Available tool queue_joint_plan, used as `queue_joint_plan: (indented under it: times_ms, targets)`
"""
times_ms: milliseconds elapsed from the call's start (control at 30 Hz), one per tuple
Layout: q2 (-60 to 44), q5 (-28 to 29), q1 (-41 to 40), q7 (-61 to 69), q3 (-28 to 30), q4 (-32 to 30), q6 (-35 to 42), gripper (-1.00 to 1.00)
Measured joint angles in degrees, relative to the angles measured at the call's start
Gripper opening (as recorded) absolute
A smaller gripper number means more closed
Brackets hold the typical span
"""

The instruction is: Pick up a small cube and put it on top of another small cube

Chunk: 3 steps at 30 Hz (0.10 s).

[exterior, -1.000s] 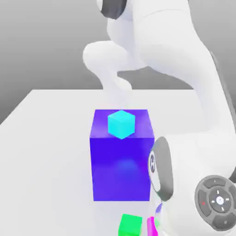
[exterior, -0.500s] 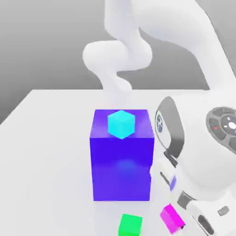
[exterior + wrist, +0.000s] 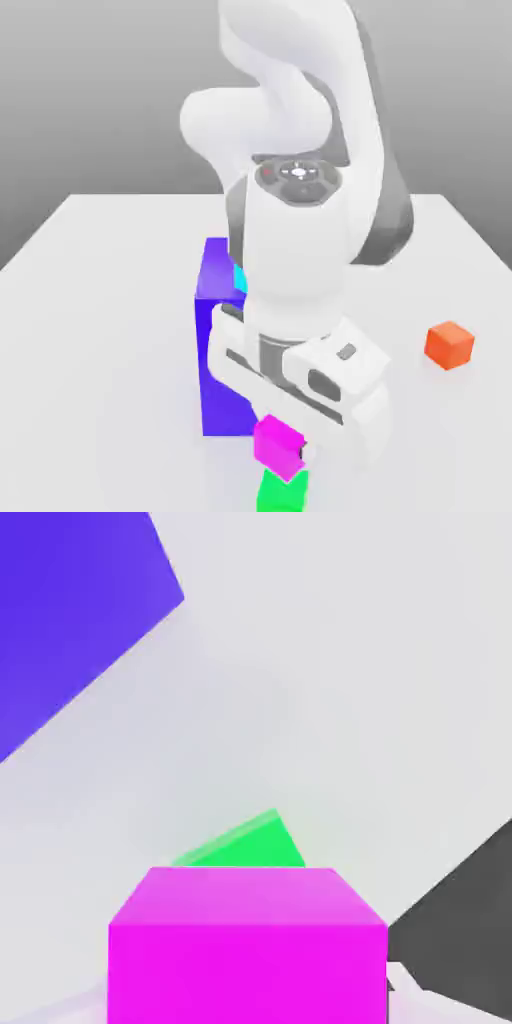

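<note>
The small magenta cube (image 3: 277, 446) hangs tilted just over the bright green cube (image 3: 281, 493), which rests on the table at the front edge of the exterior view. My gripper (image 3: 291, 441) is shut on the magenta cube, its white hand reaching down from above. Whether the two cubes touch cannot be told. In the hand view the magenta cube (image 3: 248, 944) sits close to the camera and the green cube (image 3: 246, 847) peeks out from behind it.
A big blue-purple block (image 3: 217, 345) stands right behind the cubes, and my arm hides most of it. A cyan cube (image 3: 240, 279) lies on top of the block. An orange cube (image 3: 449, 345) sits on the white table (image 3: 100, 330) toward the exterior view's right.
The arm swung toward the exterior view's left with the magenta cube, bringing it from beside the green cube to over it. The orange cube came into sight.
</note>
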<state>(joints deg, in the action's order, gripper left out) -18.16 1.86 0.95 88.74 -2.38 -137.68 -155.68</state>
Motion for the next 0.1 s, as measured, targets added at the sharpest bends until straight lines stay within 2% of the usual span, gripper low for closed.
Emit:
queue_joint_plan:
  times_ms: [100]
  targets:
    - [0.0,0.0,-0.01,0.0,0.0,0.0,0.0,1.0]
